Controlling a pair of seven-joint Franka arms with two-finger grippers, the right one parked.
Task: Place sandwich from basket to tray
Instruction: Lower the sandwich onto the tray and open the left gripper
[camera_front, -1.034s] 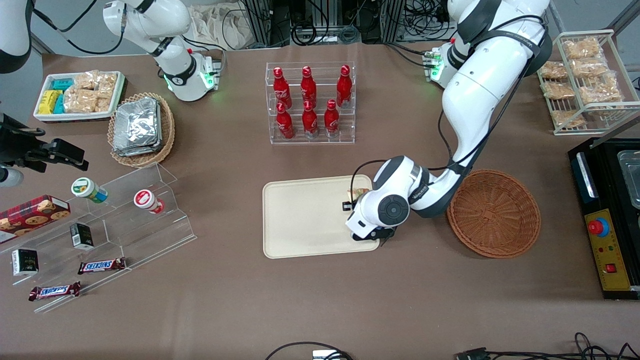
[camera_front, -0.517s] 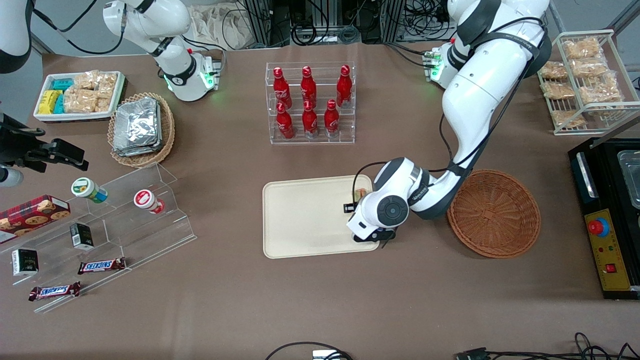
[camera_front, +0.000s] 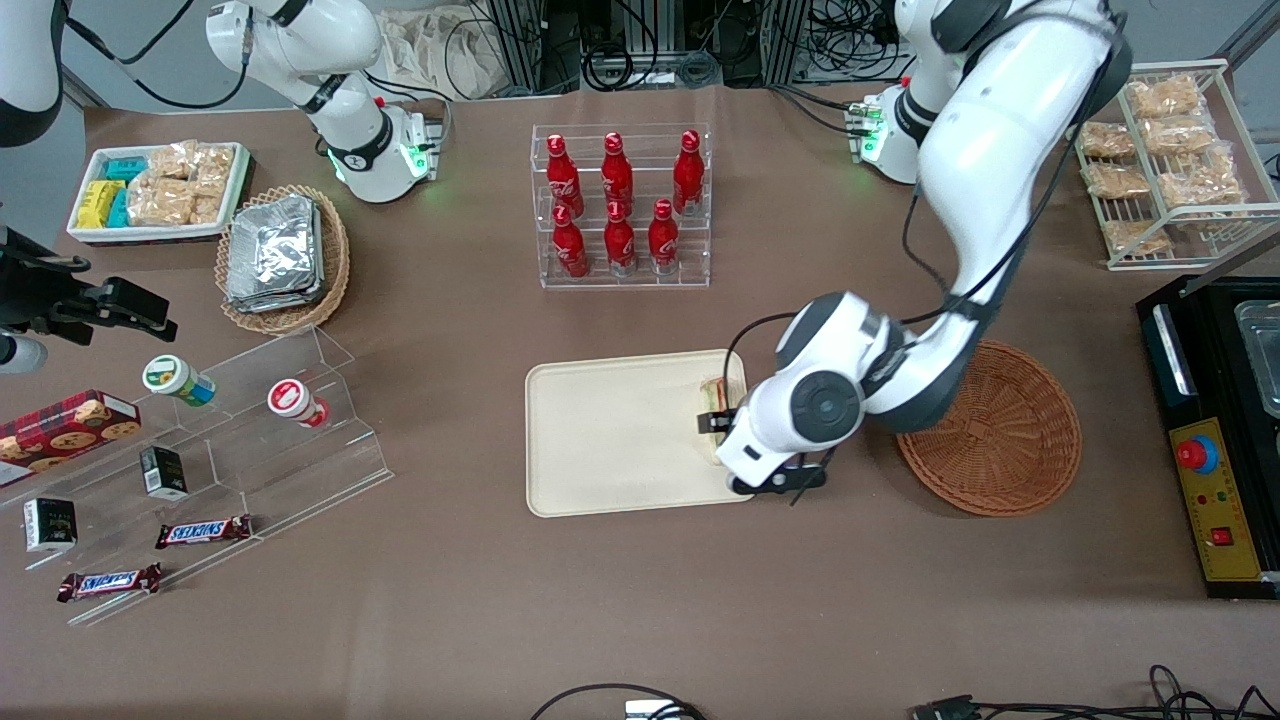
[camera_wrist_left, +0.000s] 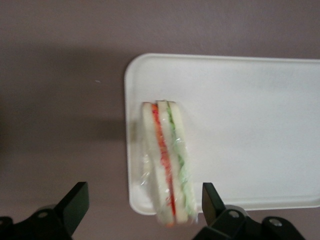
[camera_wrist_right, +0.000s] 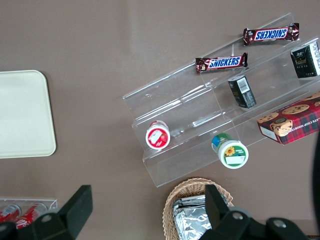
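1. Sandwich (camera_wrist_left: 167, 165) lies on its side on the tray (camera_wrist_left: 250, 130), along the rim nearest the basket (camera_front: 1000, 440).
2. Gripper (camera_wrist_left: 142, 212) hovers above it, fingers (camera_wrist_left: 75, 200) spread wide, grasping nothing.

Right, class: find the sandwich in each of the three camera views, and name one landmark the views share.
Front view: the sandwich lies on the tray, at its edge nearest the basket, partly hidden by the working arm.
Left wrist view: the sandwich lies on edge near a tray corner, below the open gripper.
Right wrist view: no sandwich.
Shared landmark: the tray.
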